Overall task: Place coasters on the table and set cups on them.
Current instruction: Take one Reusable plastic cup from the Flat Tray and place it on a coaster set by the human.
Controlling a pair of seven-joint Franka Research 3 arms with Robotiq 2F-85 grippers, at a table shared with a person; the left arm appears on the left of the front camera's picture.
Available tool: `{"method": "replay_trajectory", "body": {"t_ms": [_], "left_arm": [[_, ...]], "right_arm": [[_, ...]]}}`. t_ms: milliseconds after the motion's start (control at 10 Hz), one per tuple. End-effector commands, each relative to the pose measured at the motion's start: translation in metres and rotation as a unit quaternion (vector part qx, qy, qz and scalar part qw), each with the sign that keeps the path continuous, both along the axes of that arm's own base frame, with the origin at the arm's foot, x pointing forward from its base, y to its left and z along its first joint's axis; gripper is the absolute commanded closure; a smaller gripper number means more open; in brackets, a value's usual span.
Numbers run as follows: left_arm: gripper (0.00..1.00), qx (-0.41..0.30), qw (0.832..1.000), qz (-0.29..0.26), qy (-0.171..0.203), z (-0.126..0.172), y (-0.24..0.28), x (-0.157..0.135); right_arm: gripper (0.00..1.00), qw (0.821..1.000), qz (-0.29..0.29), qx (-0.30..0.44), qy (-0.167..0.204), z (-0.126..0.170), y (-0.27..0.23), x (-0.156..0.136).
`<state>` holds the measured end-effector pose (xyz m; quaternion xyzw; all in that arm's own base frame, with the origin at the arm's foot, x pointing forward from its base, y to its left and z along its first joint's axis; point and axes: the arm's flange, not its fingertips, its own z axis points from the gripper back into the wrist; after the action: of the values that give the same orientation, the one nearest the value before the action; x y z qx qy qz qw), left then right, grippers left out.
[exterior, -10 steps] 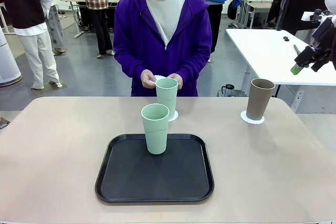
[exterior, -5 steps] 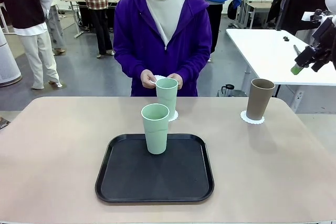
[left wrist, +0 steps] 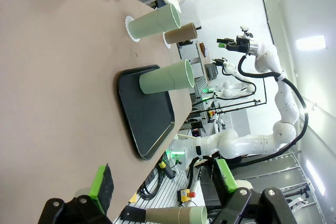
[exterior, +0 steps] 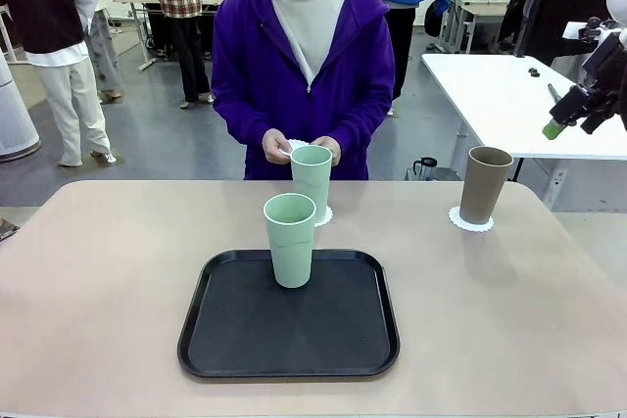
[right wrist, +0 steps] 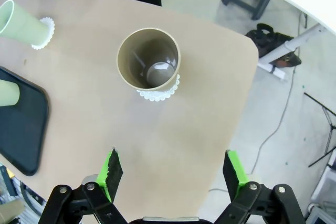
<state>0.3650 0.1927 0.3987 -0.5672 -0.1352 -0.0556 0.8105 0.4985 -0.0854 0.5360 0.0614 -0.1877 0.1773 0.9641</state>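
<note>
on the table (exterior: 98, 271), the far mint cup (exterior: 312, 181) hides most of its coaster (exterior: 324, 215).

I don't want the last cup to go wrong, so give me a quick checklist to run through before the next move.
1. Brown cup upright on its doily: ok.
2. Far mint cup on second doily: ok.
3. Near mint cup on a doily: not ok, it stands on the black tray.
4. Third doily laid on the table: not ok, the person's hand holds it.
5. Right gripper open and empty: ok.
6. Left gripper open and empty: ok.
</note>
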Motion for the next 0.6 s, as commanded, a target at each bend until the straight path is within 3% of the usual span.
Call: {"method": "replay_trajectory", "body": {"t_ms": [0,200,300,400,500], "left_arm": [[0.00,-0.004,1.000,-0.003,-0.010,0.001,0.002,-0.001],[0.00,-0.004,1.000,-0.003,-0.010,0.001,0.002,-0.001],[0.00,-0.004,1.000,-0.003,-0.010,0.001,0.002,-0.001],[0.00,-0.004,1.000,-0.003,-0.010,0.001,0.002,-0.001],[0.00,-0.004,1.000,-0.003,-0.010,0.001,0.002,-0.001]], "right_arm": [[0.00,1.000,0.000,0.000,0.000,0.000,0.000,0.000],[0.00,0.995,-0.058,-0.035,0.070,-0.029,-0.026,-0.056],[0.00,0.993,-0.066,-0.031,0.097,-0.042,-0.031,-0.069],[0.00,0.990,-0.074,-0.011,0.118,-0.054,-0.037,-0.097],[0.00,0.991,-0.075,0.002,0.112,-0.056,-0.039,-0.111]]}}
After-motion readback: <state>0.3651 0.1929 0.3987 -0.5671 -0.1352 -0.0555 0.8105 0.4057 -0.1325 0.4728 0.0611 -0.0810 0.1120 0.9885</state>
